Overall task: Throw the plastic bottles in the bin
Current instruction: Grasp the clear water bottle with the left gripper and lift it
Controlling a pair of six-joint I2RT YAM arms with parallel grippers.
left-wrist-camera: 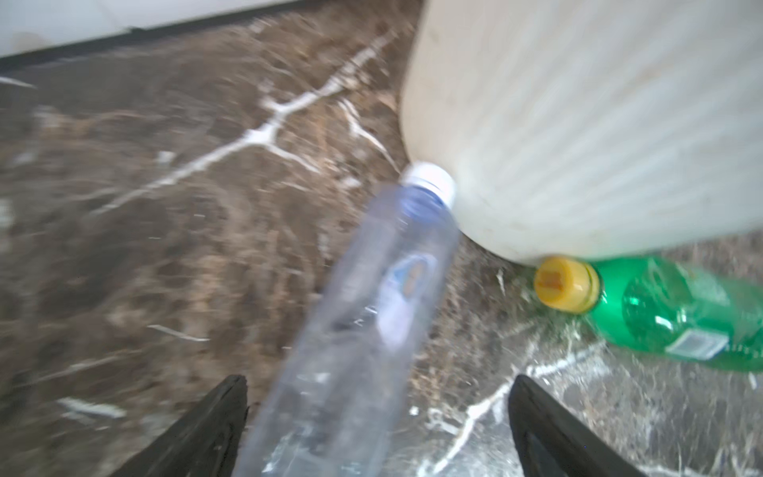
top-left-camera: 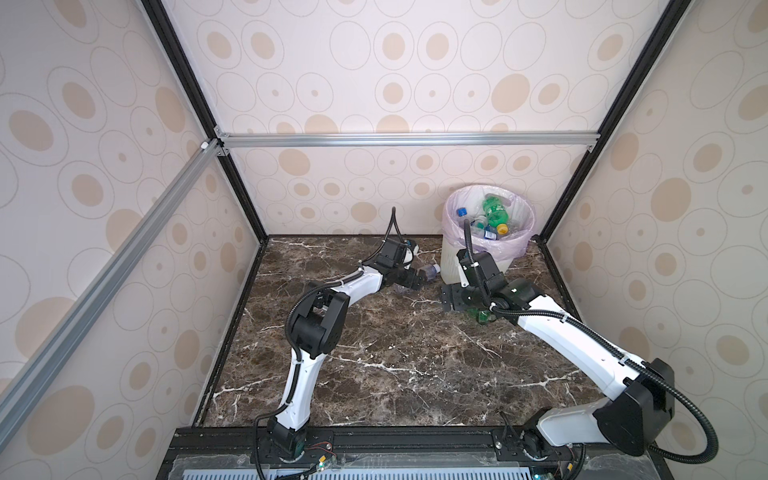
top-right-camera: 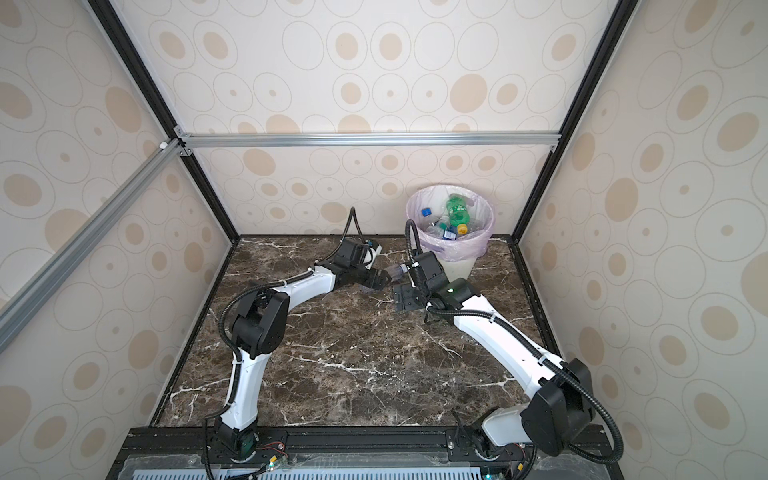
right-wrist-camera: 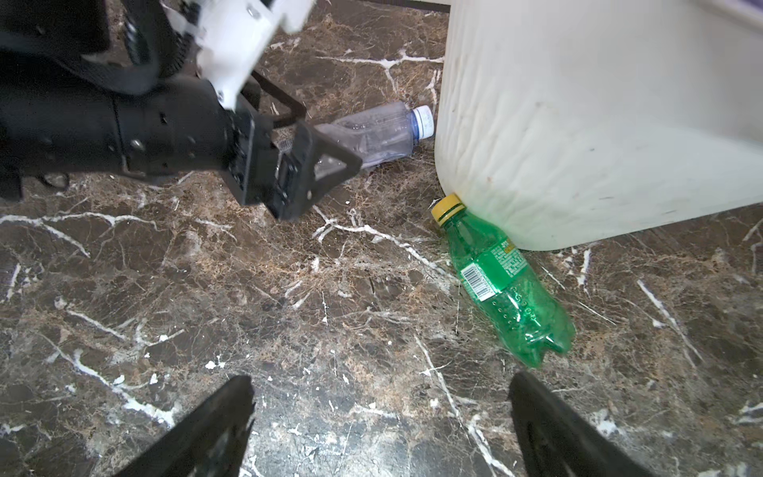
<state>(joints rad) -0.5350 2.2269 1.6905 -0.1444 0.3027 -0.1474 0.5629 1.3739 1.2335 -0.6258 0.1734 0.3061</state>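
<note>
A clear bottle (left-wrist-camera: 371, 309) with a white cap lies on the marble floor, its cap against the foot of the bin (left-wrist-camera: 578, 124). My left gripper (left-wrist-camera: 380, 380) stands open around the bottle's lower body, which lies close to one finger. Both top views show this bottle (top-left-camera: 430, 271) (top-right-camera: 397, 271) at the left gripper (top-left-camera: 415, 280) (top-right-camera: 380, 279). A green bottle (right-wrist-camera: 503, 285) with a yellow cap lies against the bin (right-wrist-camera: 578, 124). My right gripper (right-wrist-camera: 380, 380) hangs open and empty over bare floor just short of it. Several bottles (top-left-camera: 492, 212) fill the bin (top-left-camera: 451, 259).
The bin (top-right-camera: 455, 266) stands in the back right corner near the wall and a black frame post (top-left-camera: 557, 216). The two grippers sit close together in front of it, the left gripper (right-wrist-camera: 330, 138) showing in the right wrist view. Marble floor (top-left-camera: 395, 365) stretches toward the front.
</note>
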